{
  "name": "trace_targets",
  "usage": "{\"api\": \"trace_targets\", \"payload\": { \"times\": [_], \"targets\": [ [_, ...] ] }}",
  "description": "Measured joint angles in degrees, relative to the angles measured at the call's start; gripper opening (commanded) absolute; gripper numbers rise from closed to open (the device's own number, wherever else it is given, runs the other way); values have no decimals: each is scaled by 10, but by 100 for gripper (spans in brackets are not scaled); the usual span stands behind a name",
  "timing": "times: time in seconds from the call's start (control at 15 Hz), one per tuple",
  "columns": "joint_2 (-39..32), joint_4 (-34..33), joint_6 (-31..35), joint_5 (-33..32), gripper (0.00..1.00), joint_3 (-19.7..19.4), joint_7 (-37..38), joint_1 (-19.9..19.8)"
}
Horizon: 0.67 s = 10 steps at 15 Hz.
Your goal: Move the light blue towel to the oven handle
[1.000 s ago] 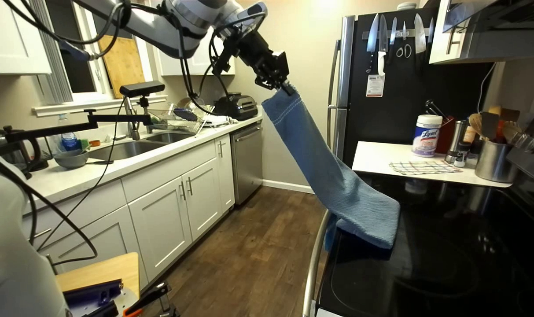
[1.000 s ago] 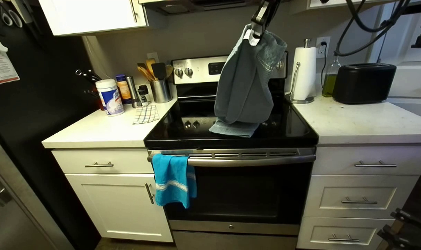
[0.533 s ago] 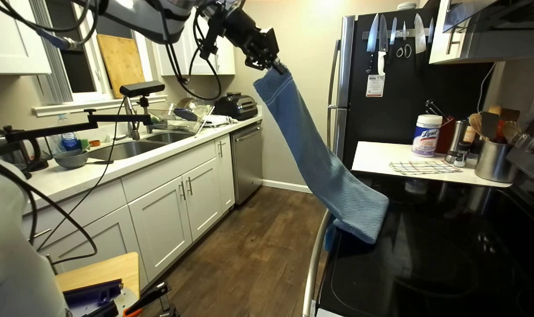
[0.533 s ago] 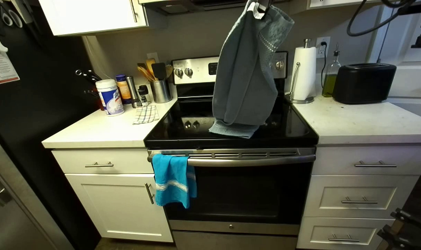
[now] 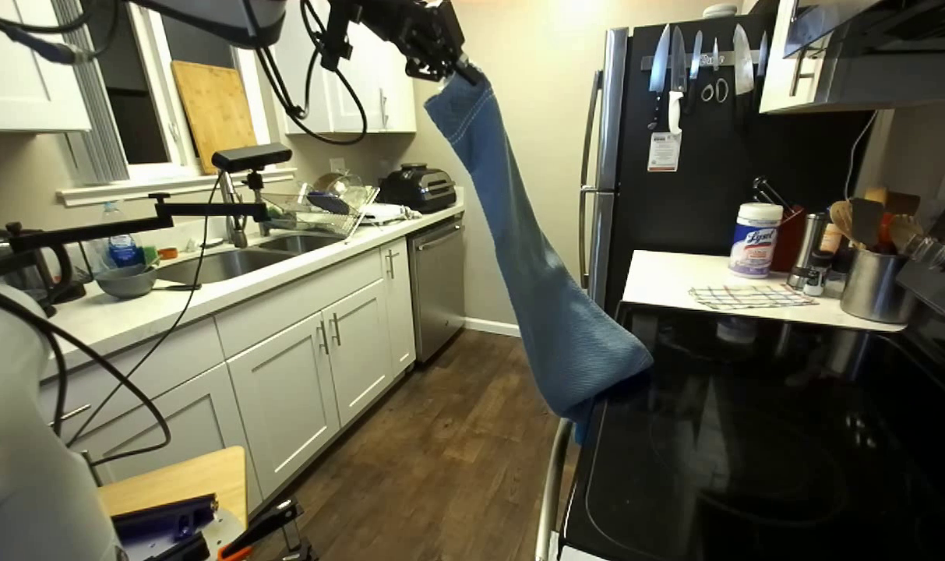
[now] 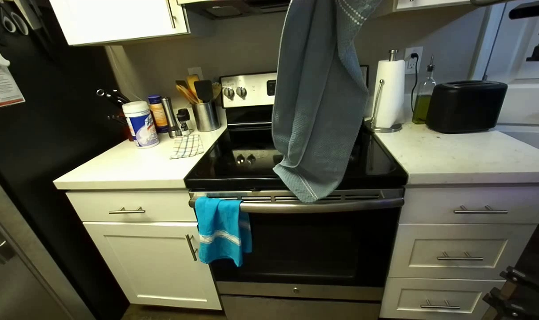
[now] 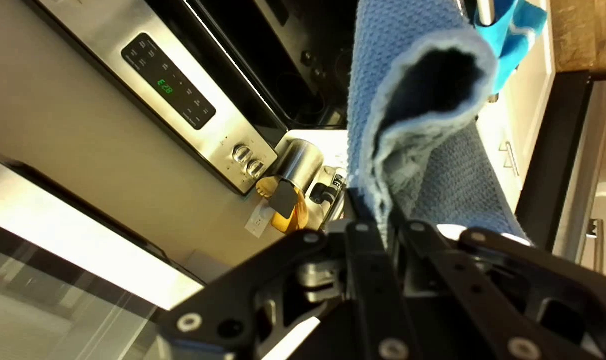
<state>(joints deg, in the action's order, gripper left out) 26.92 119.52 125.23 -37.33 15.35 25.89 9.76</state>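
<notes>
Grey-white arm (image 5: 227,19) is looking smooth and rounded, black cables (image 5: 276,87) are looping beneath, and the black gripper (image 7: 378,212) is showing round silver screws (image 7: 189,322) along its angular linkages (image 7: 238,294)

In an exterior view, a window (image 5: 141,117) stood at ten o'clock, a black fridge (image 5: 714,187) at two, brown floor (image 5: 441,467) at six.

Counted in view: one light blue towel (image 6: 318,111) and one bright blue towel (image 6: 220,226), two in all. Gripper (image 7: 378,206): one. Oven handle (image 6: 331,207): one. Toaster (image 6: 467,106): one. Paper roll (image 6: 390,95): one. Glass bottle (image 6: 422,106): one. Wipes tub (image 6: 141,126): one. Checked cloth (image 6: 187,146): one. Stove knobs (image 6: 241,92): two visible. Sink basins (image 5: 223,269): two. Dishwasher (image 5: 439,296): one. Knives (image 5: 743,62): at least six.
</notes>
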Motion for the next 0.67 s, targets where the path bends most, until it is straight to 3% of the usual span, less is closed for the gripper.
{"api": "trace_targets", "payload": {
  "times": [0.67],
  "targets": [
    [18,0,3,3,2,-33,-76,-9]
  ]
}}
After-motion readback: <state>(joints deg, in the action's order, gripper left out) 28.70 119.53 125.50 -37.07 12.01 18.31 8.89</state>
